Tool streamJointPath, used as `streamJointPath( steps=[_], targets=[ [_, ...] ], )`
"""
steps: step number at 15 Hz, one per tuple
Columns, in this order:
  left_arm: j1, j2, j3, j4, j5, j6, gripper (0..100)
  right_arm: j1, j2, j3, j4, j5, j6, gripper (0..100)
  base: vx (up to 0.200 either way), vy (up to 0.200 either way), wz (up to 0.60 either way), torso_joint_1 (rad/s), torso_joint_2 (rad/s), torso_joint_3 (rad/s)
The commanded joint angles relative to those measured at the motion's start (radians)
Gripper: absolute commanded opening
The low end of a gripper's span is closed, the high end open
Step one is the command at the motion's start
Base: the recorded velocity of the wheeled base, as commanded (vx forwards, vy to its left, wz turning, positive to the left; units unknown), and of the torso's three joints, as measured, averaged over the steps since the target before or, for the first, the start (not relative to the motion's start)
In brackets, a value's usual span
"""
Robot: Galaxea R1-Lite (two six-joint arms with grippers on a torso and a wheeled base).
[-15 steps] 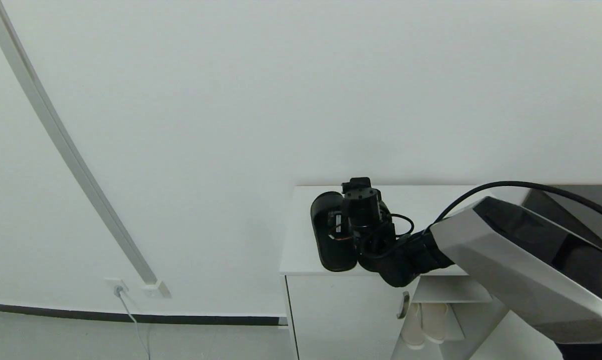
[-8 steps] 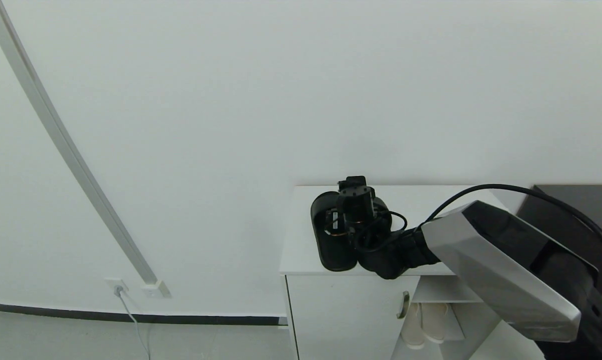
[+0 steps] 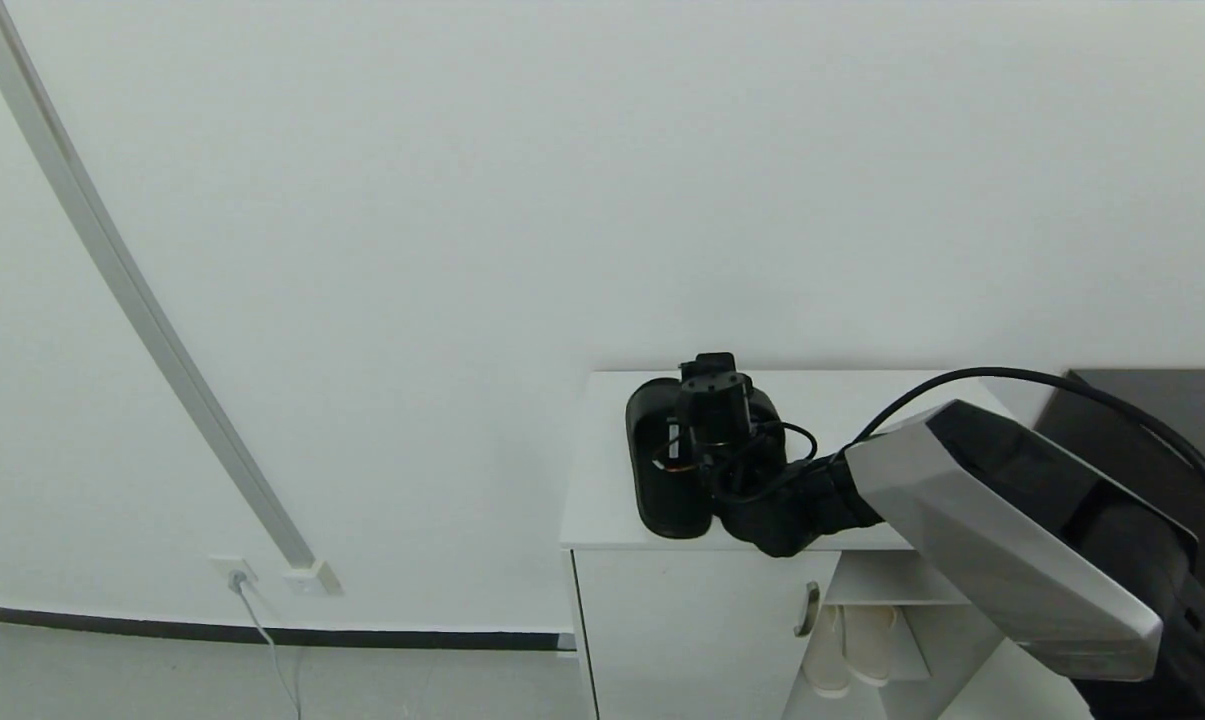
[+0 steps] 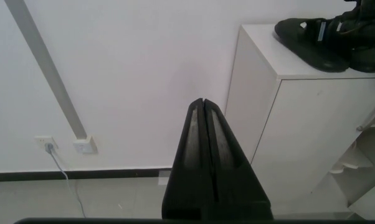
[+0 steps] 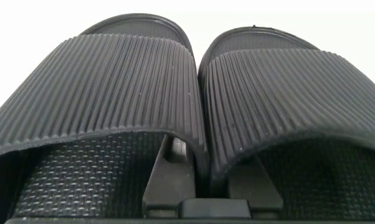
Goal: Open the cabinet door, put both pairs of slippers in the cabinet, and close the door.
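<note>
Black slippers [image 3: 667, 480]: pair lies side by side on the left end of the cabinet [image 3: 682, 640] top. Long axis runs near to far.

Right pincer [image 5: 209, 171]: at the pair, entering along that axis. One of its fingers [image 5: 169, 177] goes into each slipper under the straps [image 5: 113, 87], with the two inner sidewalls between them. Judged clamped on those walls, so the pair comes up as one. How firm the grip is cannot be read.

Left pincer [image 4: 203, 106]: pressed together, holding nothing. It sits left of the cabinet, well apart from the pair. The right arm is the working one.

Key relation: the right half of the cabinet is open. It lies below the pair and to the right. White slippers [image 3: 847, 650] stand inside on the lower level, with a shelf [image 3: 897, 580] above them. The left door is shut, handle [image 3: 810, 610] at its right edge. Judgement: the pair must lift clear of the top, travel right and nearer, then go down and in toward the far side. The long axis already points into the opening, so little turning is needed.

Hidden or unclear:
- Fingertips lie under the straps, so depth of insertion is unknown.
- In the head view the wrist covers most of the right slipper.
- The right arm and the picture's edge cut off the open door and much of the compartment.
- Free room on the shelf cannot be judged.
- Whether the soles rest on the top or are just off it cannot be told.
</note>
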Motion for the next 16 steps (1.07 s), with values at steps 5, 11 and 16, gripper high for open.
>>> streamJointPath(
  steps=[5,11,16],
  targets=[
    [0.0,0.0,0.0,0.0,-0.001,0.004,0,0.054,-0.418,0.545,-0.167,0.086,-0.067,0,0.0,0.0,0.0,0.0,0.0,0.0],
    [0.0,0.0,0.0,0.0,-0.001,0.001,0,0.095,-0.75,0.953,-0.187,0.295,-0.064,0,0.0,0.0,0.0,0.0,0.0,0.0],
    [0.0,0.0,0.0,0.0,0.0,-0.003,0,0.146,-0.725,0.967,-0.188,0.315,-0.064,0,0.0,0.0,0.0,0.0,0.0,0.0]
  ],
)
